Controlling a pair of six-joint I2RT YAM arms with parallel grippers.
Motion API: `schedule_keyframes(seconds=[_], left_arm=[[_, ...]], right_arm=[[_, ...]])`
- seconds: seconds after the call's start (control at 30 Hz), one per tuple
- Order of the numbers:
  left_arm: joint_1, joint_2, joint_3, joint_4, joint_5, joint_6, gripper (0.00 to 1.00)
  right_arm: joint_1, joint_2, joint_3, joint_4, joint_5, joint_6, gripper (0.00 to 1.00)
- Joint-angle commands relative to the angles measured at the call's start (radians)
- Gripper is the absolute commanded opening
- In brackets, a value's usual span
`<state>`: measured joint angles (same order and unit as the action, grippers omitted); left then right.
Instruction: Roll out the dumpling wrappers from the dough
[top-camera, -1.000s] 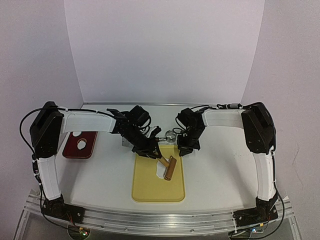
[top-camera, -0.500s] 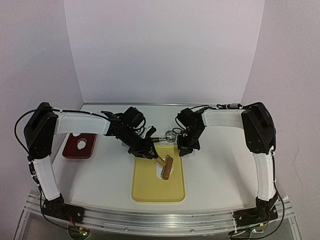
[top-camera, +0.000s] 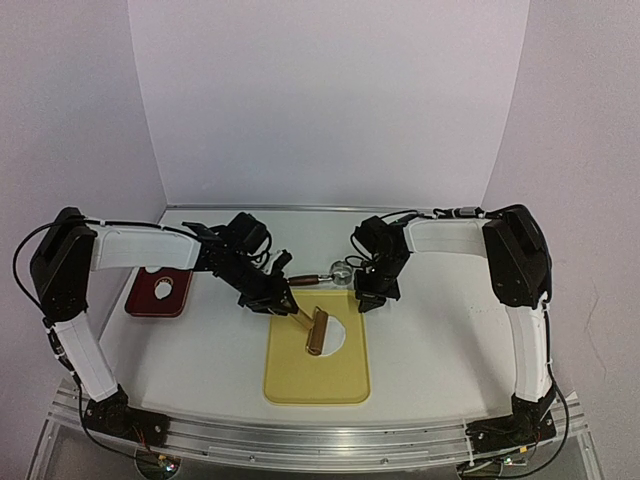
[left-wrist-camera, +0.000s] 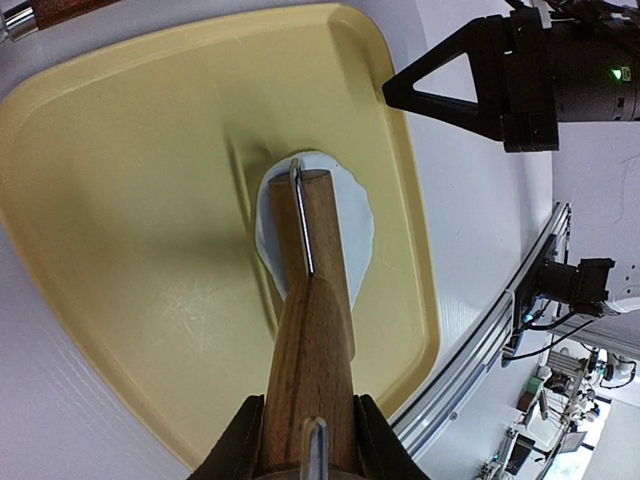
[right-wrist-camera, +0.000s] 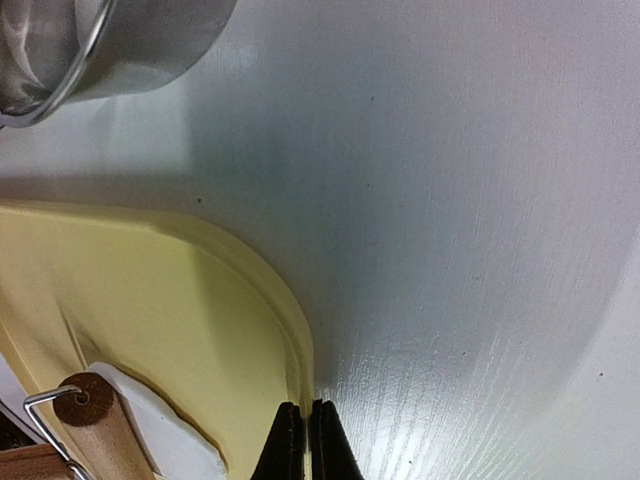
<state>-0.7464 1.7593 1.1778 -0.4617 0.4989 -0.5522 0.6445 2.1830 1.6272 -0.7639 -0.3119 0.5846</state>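
Observation:
A flattened white dough (top-camera: 334, 338) (left-wrist-camera: 357, 215) lies on the yellow tray (top-camera: 300, 375) (left-wrist-camera: 130, 200). A wooden rolling pin (top-camera: 317, 332) (left-wrist-camera: 312, 330) rests on the dough's left part. My left gripper (top-camera: 283, 303) (left-wrist-camera: 308, 445) is shut on the pin's handle. My right gripper (top-camera: 366, 300) (right-wrist-camera: 304, 435) is shut on the tray's rim, its tips down at the far right corner. The roller's end (right-wrist-camera: 88, 415) and the dough's edge (right-wrist-camera: 175, 435) show in the right wrist view. Dumpling wrappers are out of view.
A metal ring cutter (top-camera: 342, 270) (right-wrist-camera: 110, 40) stands just beyond the tray. Next to it lies a wooden-handled tool (top-camera: 303, 280). A dark red plate (top-camera: 140, 300) at the left holds a white piece of dough (top-camera: 163, 289).
My left arm has drawn back to the left, dragging the rolling pin leftward over the dough and uncovering its right part. The right arm has stayed still.

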Motion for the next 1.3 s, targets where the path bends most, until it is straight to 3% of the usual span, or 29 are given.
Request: schedule_keyframes(seconds=[0.0, 0.2, 0.77, 1.1, 1.27], left_arm=[[-0.019, 0.135, 0.026, -0.145, -0.205, -0.006, 0.0], [-0.069, 0.233, 0.114, -0.152, -0.212, -0.005, 0.0], [0.024, 0.073, -0.097, -0.155, -0.252, -0.015, 0.0], [-0.056, 0.228, 0.085, -0.142, -0.207, -0.023, 0.0], [-0.041, 0.19, 0.053, -0.157, -0.242, -0.036, 0.0]], right_arm=[[0.001, -0.012, 0.005, -0.009, 0.006, 0.006, 0.0], [0.001, -0.02, -0.001, -0.009, 0.009, 0.014, 0.0], [0.001, -0.027, -0.013, -0.009, 0.016, 0.024, 0.0], [0.001, -0.028, -0.007, -0.009, 0.019, 0.021, 0.0], [0.001, -0.023, -0.003, -0.009, 0.015, 0.022, 0.0]])
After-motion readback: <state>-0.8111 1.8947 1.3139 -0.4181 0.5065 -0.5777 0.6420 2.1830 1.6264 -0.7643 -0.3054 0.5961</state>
